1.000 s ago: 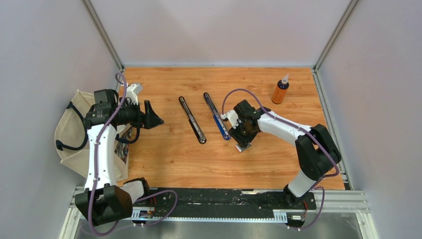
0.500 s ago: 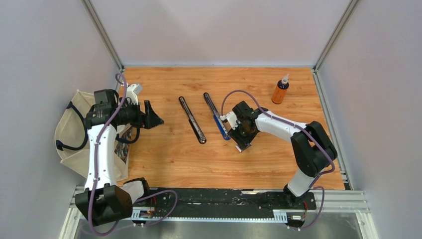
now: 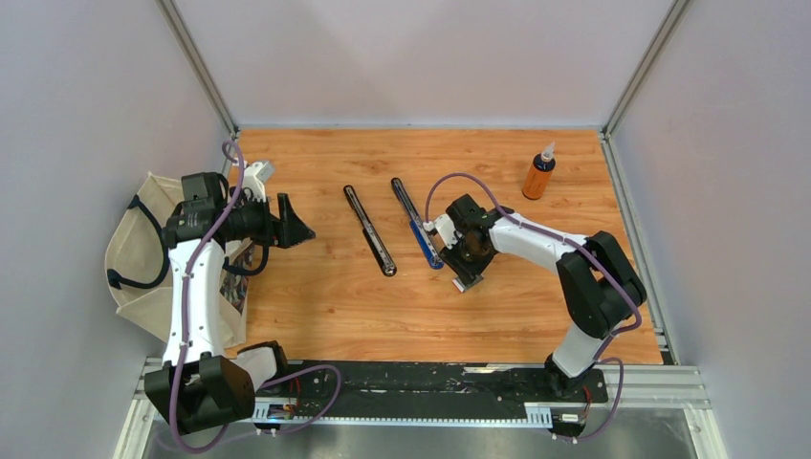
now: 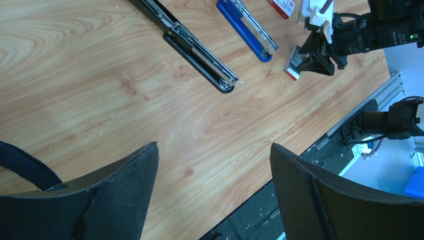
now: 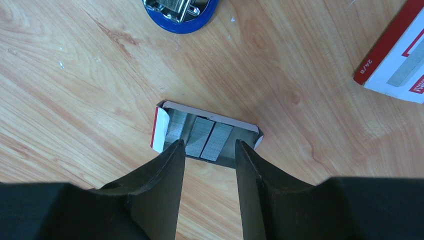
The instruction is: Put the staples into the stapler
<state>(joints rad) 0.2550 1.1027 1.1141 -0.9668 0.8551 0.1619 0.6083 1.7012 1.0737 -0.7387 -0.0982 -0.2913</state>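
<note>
The left tool hangs released, jaws wide, above the worktop. The right tool sits just beside the opened blue stapler, its tips straddling the open staples tray. Whether it grasps them is unclear.

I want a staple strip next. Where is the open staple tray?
In the right wrist view the open staple tray lies at the tips of the right gripper, close to the end of the blue stapler.
</note>
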